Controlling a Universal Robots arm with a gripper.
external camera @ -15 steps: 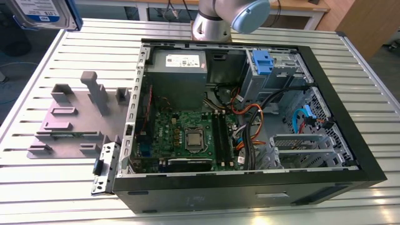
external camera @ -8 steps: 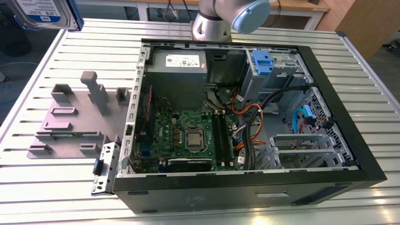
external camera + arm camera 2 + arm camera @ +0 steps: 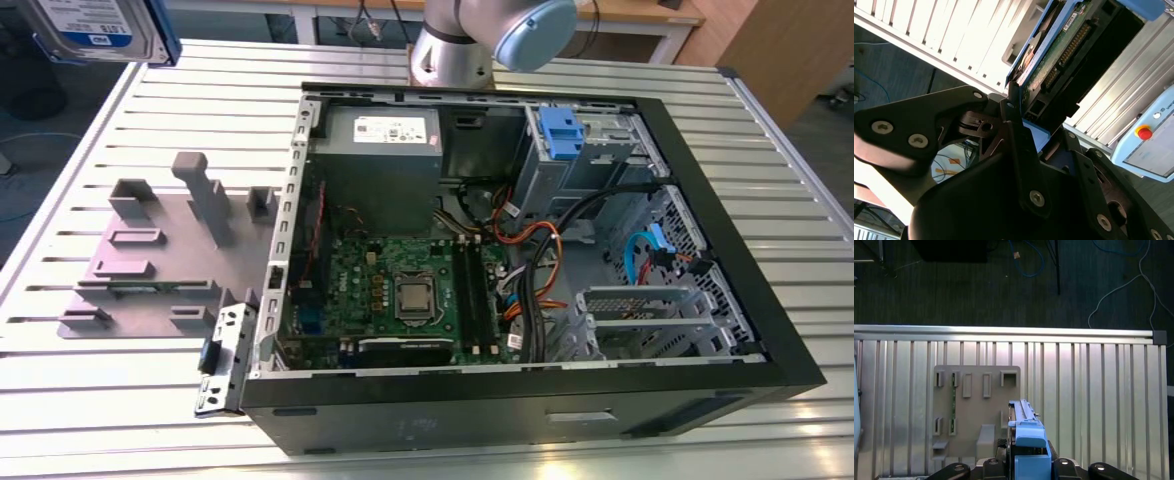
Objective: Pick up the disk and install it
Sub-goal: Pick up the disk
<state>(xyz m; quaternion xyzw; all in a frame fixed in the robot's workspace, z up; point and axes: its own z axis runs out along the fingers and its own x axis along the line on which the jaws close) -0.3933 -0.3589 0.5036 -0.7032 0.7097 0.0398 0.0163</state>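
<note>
Claw (image 3: 1024,112): closed tight on the disk (image 3: 1054,55), holding it by one end. The circuit-board side and the blue side bracket (image 3: 1029,442) face the wrist cameras.
Disk position: held aloft, clear of the table (image 3: 134,420), toward ten o'clock from the open computer case (image 3: 534,420) in the exterior view. The grey fixture plate (image 3: 974,410) lies on the table beyond it.
Slip risk: the grip covers one end only, so a jolt could probably tilt the drive.
Collision risk: the case wall (image 3: 296,200) stands between the disk and the interior, and a low path might strike it.
Snag risk: loose cables (image 3: 527,250) at three o'clock of the motherboard (image 3: 400,290) could catch the bracket.
Seating risk: a tilted drive may jam at the drive cage (image 3: 627,310).
</note>
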